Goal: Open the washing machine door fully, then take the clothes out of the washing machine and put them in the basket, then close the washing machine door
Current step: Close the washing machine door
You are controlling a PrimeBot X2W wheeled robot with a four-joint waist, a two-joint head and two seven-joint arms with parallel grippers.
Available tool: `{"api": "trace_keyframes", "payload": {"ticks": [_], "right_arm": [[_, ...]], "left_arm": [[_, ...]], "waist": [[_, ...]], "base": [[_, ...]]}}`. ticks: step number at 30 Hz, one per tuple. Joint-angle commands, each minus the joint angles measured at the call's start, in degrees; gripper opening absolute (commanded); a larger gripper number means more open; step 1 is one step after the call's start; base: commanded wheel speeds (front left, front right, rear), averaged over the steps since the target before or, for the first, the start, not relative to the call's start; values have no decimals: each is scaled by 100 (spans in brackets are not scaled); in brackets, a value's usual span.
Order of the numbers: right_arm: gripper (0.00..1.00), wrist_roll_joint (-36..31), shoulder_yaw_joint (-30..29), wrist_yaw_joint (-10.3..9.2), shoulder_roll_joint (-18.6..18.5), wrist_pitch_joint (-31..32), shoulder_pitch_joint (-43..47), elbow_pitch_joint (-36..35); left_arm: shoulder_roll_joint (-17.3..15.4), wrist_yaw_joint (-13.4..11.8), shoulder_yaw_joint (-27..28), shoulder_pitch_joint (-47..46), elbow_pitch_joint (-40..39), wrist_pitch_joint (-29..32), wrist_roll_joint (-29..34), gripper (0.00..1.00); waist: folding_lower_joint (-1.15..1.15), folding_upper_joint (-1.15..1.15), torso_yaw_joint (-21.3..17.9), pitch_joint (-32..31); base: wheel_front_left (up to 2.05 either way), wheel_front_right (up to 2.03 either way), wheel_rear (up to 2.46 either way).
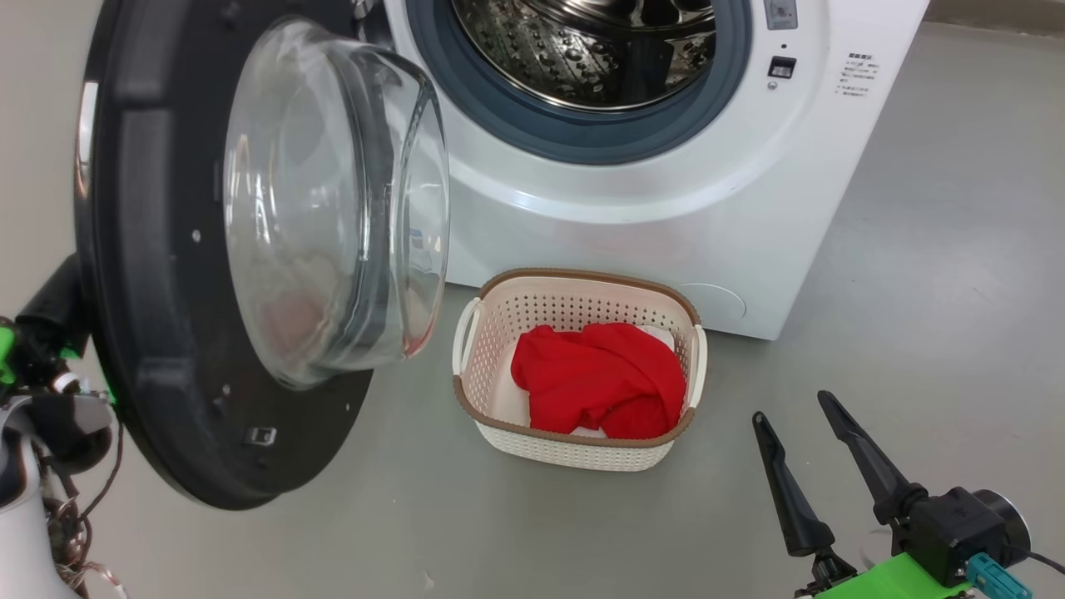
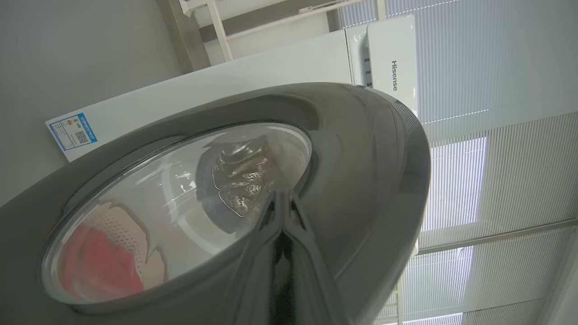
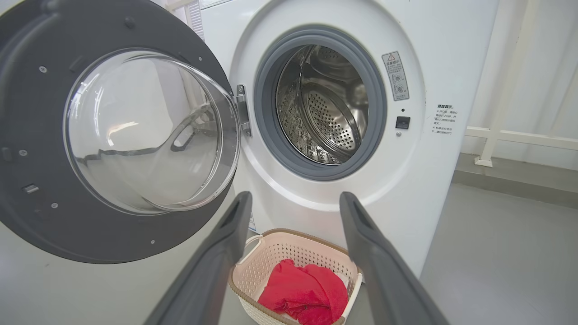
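The washing machine door (image 1: 158, 333) stands swung open to the left, its glass bowl (image 1: 333, 208) bulging toward me. The white washing machine (image 1: 649, 216) shows its steel drum (image 3: 325, 108), which holds no cloth that I can see. On the floor before it sits the cream basket (image 1: 582, 275) with the red clothes (image 1: 607, 378) bundled inside. My right gripper (image 1: 795, 409) hovers open to the basket's right, nothing between its fingers (image 3: 350, 207). Behind the door, my left gripper (image 2: 281, 198) is shut, its tips at the door's glossy outer rim (image 2: 361, 180).
Grey floor (image 1: 915, 333) stretches to the right of the machine. A white railing (image 3: 519, 135) runs along the wall beyond it. A blue label sticker (image 2: 72, 131) sits on the machine's side, and window blinds (image 2: 496, 171) hang behind.
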State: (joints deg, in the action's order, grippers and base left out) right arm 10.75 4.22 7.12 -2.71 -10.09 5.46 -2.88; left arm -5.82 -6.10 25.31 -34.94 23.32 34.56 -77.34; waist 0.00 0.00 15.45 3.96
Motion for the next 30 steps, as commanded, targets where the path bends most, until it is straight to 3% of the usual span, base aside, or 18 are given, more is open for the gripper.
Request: {"api": "trace_keyframes", "payload": {"ticks": [1,13,30], "right_arm": [[100,43,118,36,-17,-49,-250,-127],[100,99,139,36,-17,-98,-310,-82],[100,135,148,36,-17,-158,-356,-12]], "left_arm": [[-109,-17,5,35,-253,87,-77,0],[214,-155,-310,155,-856,120,-299,0],[289,-84,-898,225,-874,-176,-496,0]], "waist": [[0,0,-25,3],[0,0,-324,28],[0,0,-732,69]], "base": [[0,0,0],[0,0,0],[0,0,0]]}}
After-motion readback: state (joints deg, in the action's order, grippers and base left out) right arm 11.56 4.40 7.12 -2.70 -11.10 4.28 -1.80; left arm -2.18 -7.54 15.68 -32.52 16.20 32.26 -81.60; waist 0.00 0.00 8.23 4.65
